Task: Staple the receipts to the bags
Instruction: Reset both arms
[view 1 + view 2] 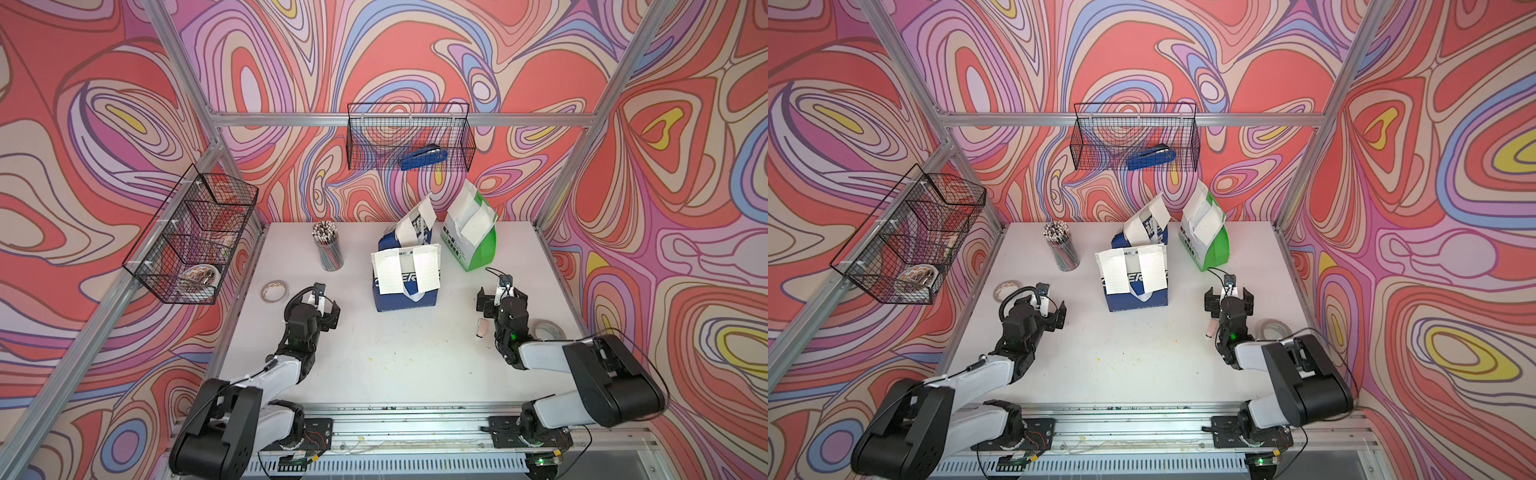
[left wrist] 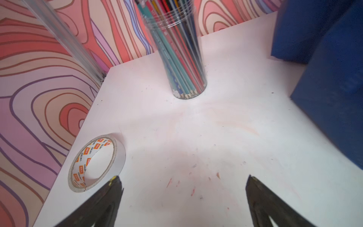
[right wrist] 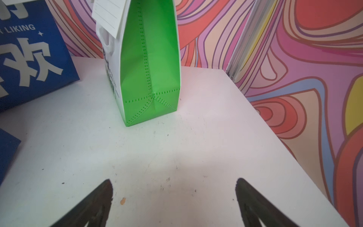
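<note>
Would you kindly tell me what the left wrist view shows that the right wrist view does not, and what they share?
Only the left wrist view: a clear cup of pencils and a tape roll beside the left gripper. Only the right wrist view: the green bag standing upright, a receipt hanging at its top, ahead of the right gripper. Both: the white table, blue bags at the edge, and open jaws holding nothing.

The scuffed white table (image 1: 395,357) holds 3 paper carrier bags (image 1: 405,301) upright at centre frame, a clear pencil-filled cup (image 1: 331,251) to their left, a white tape roll (image 1: 274,291) centre-left, and a grey tape roll (image 1: 550,331) centre-right.
</note>
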Action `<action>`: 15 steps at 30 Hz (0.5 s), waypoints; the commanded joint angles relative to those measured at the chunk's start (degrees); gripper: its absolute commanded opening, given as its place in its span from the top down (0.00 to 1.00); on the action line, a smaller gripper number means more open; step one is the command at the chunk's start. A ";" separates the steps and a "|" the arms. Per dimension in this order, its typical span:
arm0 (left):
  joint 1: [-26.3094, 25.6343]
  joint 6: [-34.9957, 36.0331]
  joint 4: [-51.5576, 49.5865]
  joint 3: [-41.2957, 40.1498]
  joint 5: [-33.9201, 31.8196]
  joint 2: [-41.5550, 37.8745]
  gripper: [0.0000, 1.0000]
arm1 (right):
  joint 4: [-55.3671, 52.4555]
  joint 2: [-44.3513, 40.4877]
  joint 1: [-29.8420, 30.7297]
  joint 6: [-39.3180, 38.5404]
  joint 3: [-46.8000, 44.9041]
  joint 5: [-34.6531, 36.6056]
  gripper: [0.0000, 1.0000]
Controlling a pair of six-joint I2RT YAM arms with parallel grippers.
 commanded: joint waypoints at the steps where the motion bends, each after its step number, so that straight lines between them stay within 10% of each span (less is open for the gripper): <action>1: 3.94 -4.56 10.69 1.38 7.16 5.09 0.00 | 12.30 4.81 -3.92 2.30 1.25 -5.73 0.02; 5: 8.59 -8.83 26.56 0.66 9.64 18.14 0.00 | 15.05 12.07 -6.66 3.27 3.44 -10.48 0.02; 15: 9.26 -10.13 7.14 8.07 8.97 15.42 0.00 | 3.54 11.41 -7.72 5.59 8.95 -8.24 0.02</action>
